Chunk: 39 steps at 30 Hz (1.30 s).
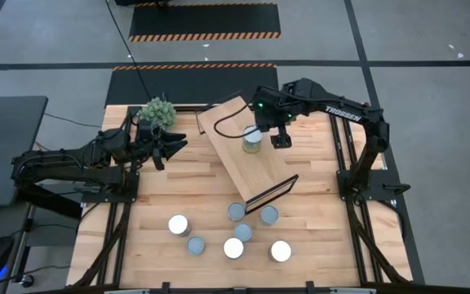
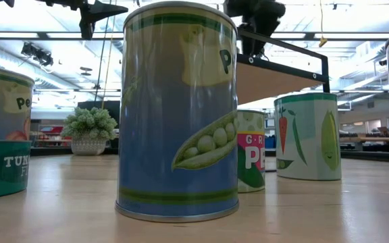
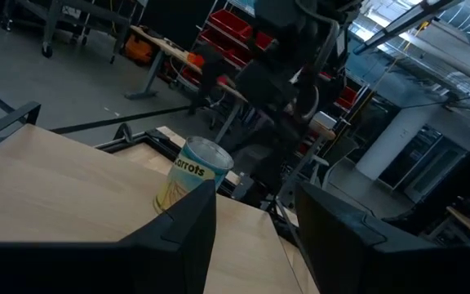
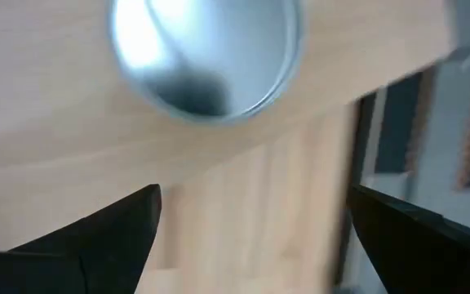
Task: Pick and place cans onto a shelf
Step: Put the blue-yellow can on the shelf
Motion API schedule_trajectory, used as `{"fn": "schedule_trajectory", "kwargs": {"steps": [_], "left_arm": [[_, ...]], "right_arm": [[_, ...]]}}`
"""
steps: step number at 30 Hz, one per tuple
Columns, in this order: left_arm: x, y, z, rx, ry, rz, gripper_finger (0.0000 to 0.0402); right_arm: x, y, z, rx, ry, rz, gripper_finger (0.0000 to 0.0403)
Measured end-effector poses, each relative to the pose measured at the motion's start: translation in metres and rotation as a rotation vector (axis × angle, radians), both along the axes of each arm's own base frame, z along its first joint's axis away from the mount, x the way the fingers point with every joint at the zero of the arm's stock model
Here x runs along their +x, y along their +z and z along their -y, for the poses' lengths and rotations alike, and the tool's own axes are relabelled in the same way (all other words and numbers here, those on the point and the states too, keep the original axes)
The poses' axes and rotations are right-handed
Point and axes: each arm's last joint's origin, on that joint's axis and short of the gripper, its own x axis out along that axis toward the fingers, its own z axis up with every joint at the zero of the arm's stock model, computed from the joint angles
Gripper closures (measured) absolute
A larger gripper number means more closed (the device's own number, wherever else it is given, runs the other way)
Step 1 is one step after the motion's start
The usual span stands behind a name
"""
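Currently one can [image 1: 252, 138] is standing upright on the shelf [image 1: 235, 163], roughly mid-plank; the left wrist view is showing a "Carrots" label [image 3: 188, 169] on it. The shelf itself is lying diagonally across the slatted table [image 1: 161, 196], with its dark metal frame [image 1: 272, 193] at the end nearest the can cluster.

Right gripper [image 1: 279, 135] is hovering over the shelf just beside that can, jaws spread wide, nothing between them. Its wrist camera is looking straight down at the can's silvery top [image 4: 206, 51], with both fingers [image 4: 108, 229] clear of it.

Left gripper [image 1: 172, 145] is sitting off the shelf's far-end corner, next to the spiky green plant ball [image 1: 157, 111], pointing toward the shelf. Its jaws are standing partly apart and not holding anything; the carrots can is showing past the fingertips [image 3: 190, 216], well apart from them.

Seven more cans are waiting on the table beyond the shelf's framed end: two [image 1: 236, 211] [image 1: 268, 215] just beside the frame, one [image 1: 243, 232] a bit farther out, then a loose row of four [image 1: 178, 224] [image 1: 196, 245] [image 1: 233, 247] [image 1: 281, 251] farthest from the shelf. All upright, none touching the shelf plank.

Low view is filling up with a peas can [image 2: 178, 111] up close, more labelled cans [image 2: 306, 136] behind it, and the shelf edge [image 2: 275, 74] above them.
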Motion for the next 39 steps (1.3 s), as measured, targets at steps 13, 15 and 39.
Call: {"fn": "schedule_trajectory", "kwargs": {"steps": [13,15,39], "left_arm": [[0.000,0.000,0.000,0.008,-0.001,-0.002,0.0228],[0.000,0.000,0.000,0.008,-0.001,-0.002,0.0228],[0.000,0.001,0.000,0.000,-0.001,0.007,0.0228]], "right_arm": [[0.012,-0.011,-0.035,0.334,-0.298,0.078,0.0005],[0.017,-0.017,-0.042,0.358,-0.309,0.093,0.0005],[0.041,-0.046,-0.035,0.207,-0.305,0.249,0.0041]]}}
